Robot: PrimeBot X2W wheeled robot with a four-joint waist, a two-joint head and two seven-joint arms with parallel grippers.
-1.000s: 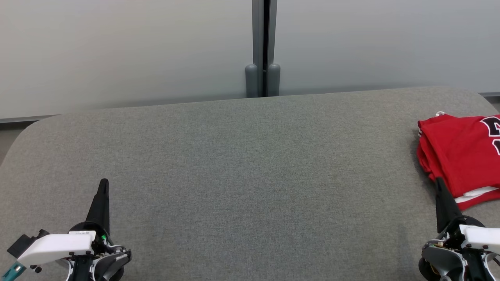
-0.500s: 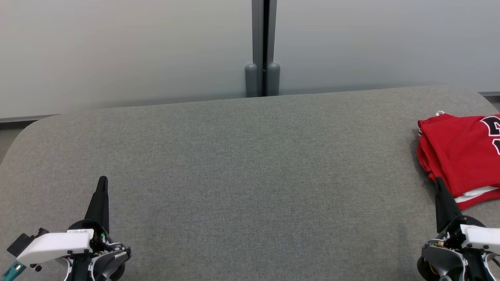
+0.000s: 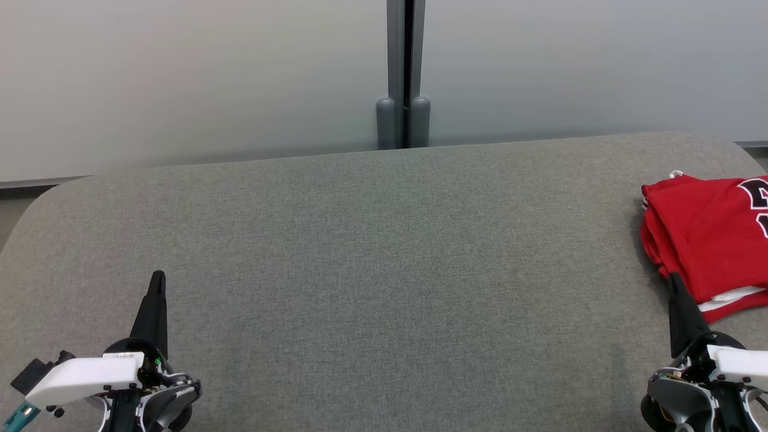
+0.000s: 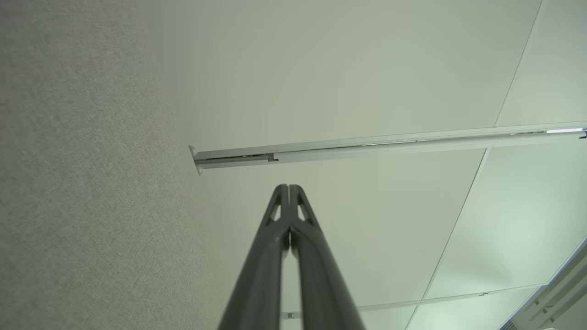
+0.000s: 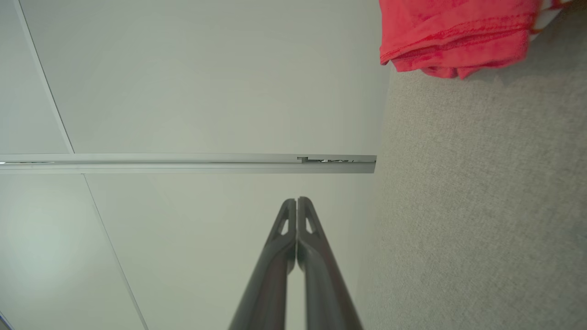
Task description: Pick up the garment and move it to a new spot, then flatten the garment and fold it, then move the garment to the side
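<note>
Red folded fabric garment (image 3: 708, 234) with dark lettering lies at right edge of grey fabric-covered table (image 3: 384, 252). Left gripper (image 3: 158, 279) at near left: jaws closed, gripping nothing. Right gripper (image 3: 674, 281) at near right: jaws closed, gripping nothing, close to garment's near edge, not touching.

Head camera overlooks the grey surface (image 3: 384, 240); wrist cameras skim it.

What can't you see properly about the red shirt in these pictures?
- Red garment: head view, the picture's right edge cuts it off.
- Black print on it: head view, same edge cuts it; unreadable.
- Garment's folds: right wrist view, the top edge hides most.
- Right gripper tip: head view, touching the garment or just before it, unclear.
</note>
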